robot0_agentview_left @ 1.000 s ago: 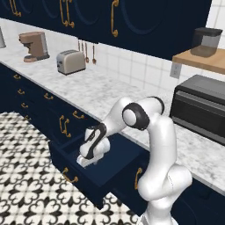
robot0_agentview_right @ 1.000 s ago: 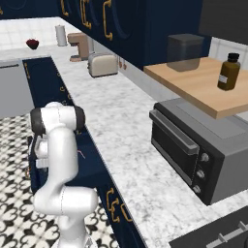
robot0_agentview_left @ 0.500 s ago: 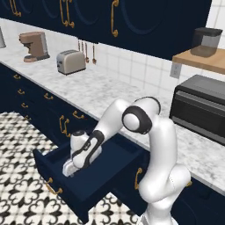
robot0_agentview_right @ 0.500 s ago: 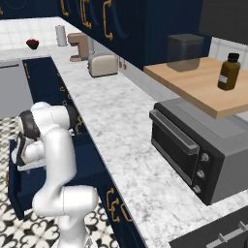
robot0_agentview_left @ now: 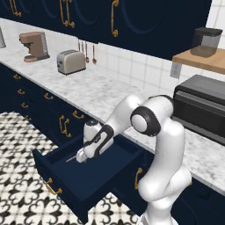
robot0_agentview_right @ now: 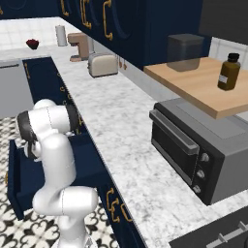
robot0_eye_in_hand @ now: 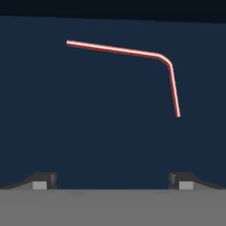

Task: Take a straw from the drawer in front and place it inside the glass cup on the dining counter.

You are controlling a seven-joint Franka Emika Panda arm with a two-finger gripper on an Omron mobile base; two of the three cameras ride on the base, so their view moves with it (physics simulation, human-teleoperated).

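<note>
The thin, bent pinkish-red straw (robot0_eye_in_hand: pixel 132 52) lies on the open navy drawer's (robot0_agentview_left: pixel 61 176) floor; light, slippery, crushable; two-finger gripper (robot0_eye_in_hand: pixel 112 180) wide open, empty; pinch the long leg.

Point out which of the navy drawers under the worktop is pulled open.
The drawer below the end effector: it juts over the floor with the red straw inside. The other fronts stay flush.

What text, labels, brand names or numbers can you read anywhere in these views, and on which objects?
None can be read.
Small brown bottle on the wooden shelf: pale label, too blurred to read.
Grey toaster oven: round knobs, no legible markings.
Silver toaster and brown coffee machine: no brand visible.
Open navy drawer and bent red straw: no print.
</note>
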